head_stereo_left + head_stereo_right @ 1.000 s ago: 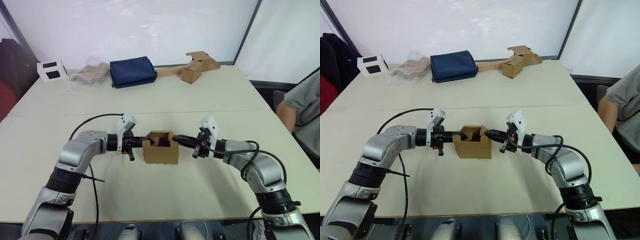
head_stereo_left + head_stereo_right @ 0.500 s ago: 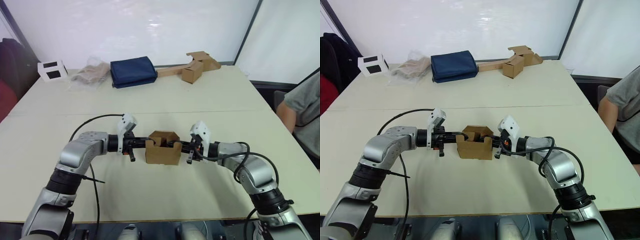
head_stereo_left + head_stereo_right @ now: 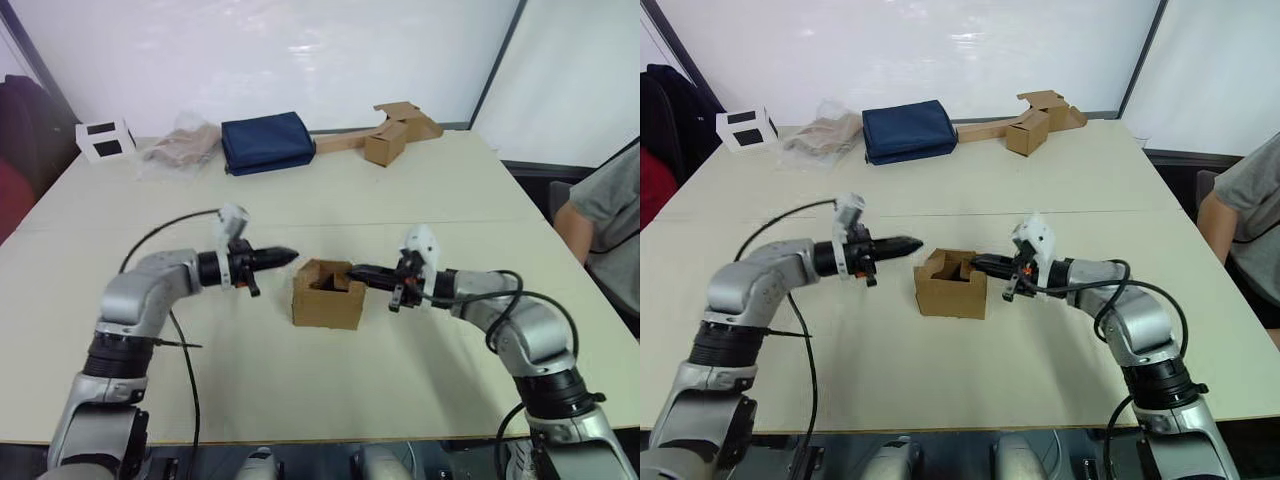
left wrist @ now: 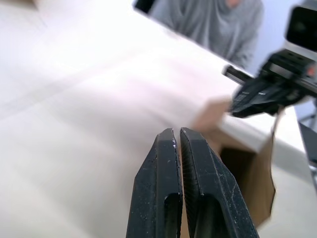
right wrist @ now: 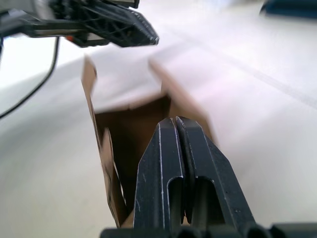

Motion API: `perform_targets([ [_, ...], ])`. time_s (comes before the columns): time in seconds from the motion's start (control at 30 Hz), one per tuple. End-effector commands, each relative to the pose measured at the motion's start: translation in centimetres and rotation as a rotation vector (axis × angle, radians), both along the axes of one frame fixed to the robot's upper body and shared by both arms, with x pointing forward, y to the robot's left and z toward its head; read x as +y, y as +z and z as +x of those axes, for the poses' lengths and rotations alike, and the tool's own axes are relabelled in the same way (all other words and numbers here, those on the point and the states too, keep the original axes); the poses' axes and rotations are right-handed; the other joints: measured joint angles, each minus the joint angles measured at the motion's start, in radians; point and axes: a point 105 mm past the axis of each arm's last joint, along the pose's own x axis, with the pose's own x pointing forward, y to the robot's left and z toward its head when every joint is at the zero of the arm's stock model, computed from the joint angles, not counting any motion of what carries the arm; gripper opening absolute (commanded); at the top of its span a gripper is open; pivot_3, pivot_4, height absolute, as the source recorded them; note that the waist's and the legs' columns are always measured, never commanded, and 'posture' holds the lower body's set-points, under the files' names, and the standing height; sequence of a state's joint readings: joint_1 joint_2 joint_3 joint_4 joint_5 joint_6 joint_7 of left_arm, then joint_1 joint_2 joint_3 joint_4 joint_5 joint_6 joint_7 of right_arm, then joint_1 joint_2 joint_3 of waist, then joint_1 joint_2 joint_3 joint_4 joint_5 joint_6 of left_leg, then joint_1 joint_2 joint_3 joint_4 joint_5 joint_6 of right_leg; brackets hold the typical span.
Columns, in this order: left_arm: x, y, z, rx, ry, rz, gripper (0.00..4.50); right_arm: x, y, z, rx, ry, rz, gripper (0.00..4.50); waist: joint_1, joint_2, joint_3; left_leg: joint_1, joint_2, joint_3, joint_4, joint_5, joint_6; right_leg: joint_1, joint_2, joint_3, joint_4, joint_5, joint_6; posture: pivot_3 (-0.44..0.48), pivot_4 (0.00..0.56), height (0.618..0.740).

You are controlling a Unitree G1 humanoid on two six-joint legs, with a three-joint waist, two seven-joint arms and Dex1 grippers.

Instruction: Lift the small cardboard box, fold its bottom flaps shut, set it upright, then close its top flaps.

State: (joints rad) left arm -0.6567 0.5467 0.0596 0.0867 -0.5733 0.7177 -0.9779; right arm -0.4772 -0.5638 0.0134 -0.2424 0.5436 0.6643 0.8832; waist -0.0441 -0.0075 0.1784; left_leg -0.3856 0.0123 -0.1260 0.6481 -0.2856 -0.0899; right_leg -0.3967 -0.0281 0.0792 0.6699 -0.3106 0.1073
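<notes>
The small cardboard box (image 3: 327, 297) stands upright on the table, its top open and its dark inside showing. Its top flaps (image 3: 318, 274) are not closed; some lean inward. The bottom flaps are hidden underneath. My left gripper (image 3: 290, 254) is shut and empty, hovering a little above and to the left of the box, pointing at it. My right gripper (image 3: 356, 270) is also shut, with its tip at the box's right rim, over the opening. In the right wrist view its shut fingers (image 5: 173, 148) reach over the box's opening (image 5: 133, 134).
At the table's far side lie a folded navy cloth (image 3: 265, 143), a crumpled plastic bag (image 3: 180, 150), a white box with black squares (image 3: 103, 141) and a cardboard box joined to a long strip (image 3: 392, 135). A person in grey (image 3: 605, 215) sits at the right edge.
My left gripper has drawn back up and to the left, off the box's left side. My right gripper has eased back to the right rim. The box stays put.
</notes>
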Motion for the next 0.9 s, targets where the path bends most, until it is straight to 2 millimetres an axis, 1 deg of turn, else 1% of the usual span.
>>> perform_targets([
  [0.03, 1.2, -0.3, 1.2, -0.031, 0.067, 0.017, 0.15, 0.0, 2.6, -1.0, -0.062, 0.033, 0.031, 0.00, 0.000, 0.000, 0.000, 0.000, 0.000, 0.000, 0.000, 0.000, 0.000, 0.000, 0.000, 0.000, 0.000, 0.000, 0.000, 0.000, 0.150, 0.740],
  [0.1, 1.4, -1.0, 1.8, -0.014, 0.084, 0.032, 0.15, 0.0, 3.2, -1.3, -0.071, 0.037, 0.033, 0.00, 0.000, 0.000, 0.000, 0.000, 0.000, 0.000, 0.000, 0.000, 0.000, 0.000, 0.000, 0.000, 0.000, 0.000, 0.000, 0.000, 0.150, 0.740],
  [0.13, 1.3, -2.0, 2.1, 0.010, 0.076, 0.058, 0.15, 0.3, 3.6, -1.8, -0.072, 0.057, 0.031, 0.00, 0.000, 0.000, 0.000, 0.000, 0.000, 0.000, 0.000, 0.000, 0.000, 0.000, 0.000, 0.000, 0.000, 0.000, 0.000, 0.000, 0.150, 0.740],
  [0.2, 0.9, -4.0, 2.9, 0.056, 0.070, 0.099, 0.15, 1.3, 3.7, -3.4, -0.061, 0.134, -0.002, 0.00, 0.001, 0.000, 0.000, 0.000, 0.000, 0.000, 0.000, 0.000, 0.000, 0.000, 0.000, 0.000, 0.000, 0.000, 0.000, 0.000, 0.150, 0.740],
  [0.23, 0.7, -4.7, 3.1, 0.073, 0.064, 0.109, 0.15, 1.9, 3.4, -4.2, -0.051, 0.172, -0.026, 0.00, 0.001, 0.000, 0.000, 0.000, 0.000, 0.000, 0.000, 0.000, 0.000, 0.000, 0.000, 0.000, 0.000, 0.000, 0.000, 0.000, 0.150, 0.740],
  [0.3, 0.4, -5.3, 3.5, 0.090, 0.052, 0.112, 0.15, 2.7, 2.8, -5.2, -0.038, 0.213, -0.062, 0.00, 0.001, 0.000, 0.000, -0.001, 0.000, 0.000, 0.000, 0.000, 0.000, 0.000, 0.000, -0.001, -0.001, 0.000, 0.000, 0.000, 0.150, 0.740],
  [0.37, -0.2, -6.2, 3.8, 0.106, 0.027, 0.123, 0.15, 3.5, 1.6, -6.1, -0.032, 0.246, -0.119, 0.00, 0.001, 0.000, 0.000, -0.002, 0.000, -0.001, 0.000, 0.000, 0.000, 0.000, 0.000, -0.001, -0.001, 0.000, 0.000, 0.000, 0.150, 0.740],
  [0.43, -0.9, -7.0, 3.8, 0.122, -0.001, 0.135, 0.15, 4.1, 0.4, -6.6, -0.029, 0.257, -0.161, 0.00, 0.000, 0.000, 0.000, -0.002, 0.000, -0.001, 0.000, 0.000, 0.000, -0.001, 0.000, -0.001, -0.001, 0.000, 0.000, 0.000, 0.150, 0.740],
  [0.57, -2.2, -8.4, 3.3, 0.133, -0.055, 0.167, 0.15, 4.8, -0.6, -6.4, -0.056, 0.221, -0.196, 0.00, -0.001, 0.000, 0.000, -0.002, 0.000, -0.001, 0.001, 0.000, 0.000, -0.001, 0.000, -0.001, -0.001, 0.000, 0.000, 0.000, 0.150, 0.740],
  [0.67, -2.6, -8.6, 2.9, 0.142, -0.083, 0.157, 0.15, 5.3, -0.7, -6.6, -0.069, 0.219, -0.199, 0.00, -0.001, 0.000, 0.000, -0.002, 0.000, -0.001, 0.001, 0.000, 0.000, -0.001, 0.000, -0.001, -0.001, 0.000, 0.000, 0.000, 0.150, 0.740],
  [0.77, -2.9, -8.5, 2.3, 0.152, -0.110, 0.140, 0.15, 5.6, -0.8, -6.3, -0.095, 0.192, -0.223, 0.00, -0.001, 0.000, 0.000, -0.002, 0.000, -0.001, 0.001, 0.000, 0.000, -0.001, 0.000, -0.001, -0.001, 0.000, 0.000, 0.000, 0.150, 0.740],
  [0.9, -2.7, -8.6, 1.9, 0.153, -0.114, 0.142, 0.15, 5.3, -0.8, -4.8, -0.135, 0.136, -0.225, 0.00, 0.000, 0.000, 0.000, -0.002, 0.000, -0.001, 0.001, 0.000, 0.000, -0.001, 0.000, -0.002, -0.001, 0.000, 0.000, 0.000, 0.150, 0.740],
])
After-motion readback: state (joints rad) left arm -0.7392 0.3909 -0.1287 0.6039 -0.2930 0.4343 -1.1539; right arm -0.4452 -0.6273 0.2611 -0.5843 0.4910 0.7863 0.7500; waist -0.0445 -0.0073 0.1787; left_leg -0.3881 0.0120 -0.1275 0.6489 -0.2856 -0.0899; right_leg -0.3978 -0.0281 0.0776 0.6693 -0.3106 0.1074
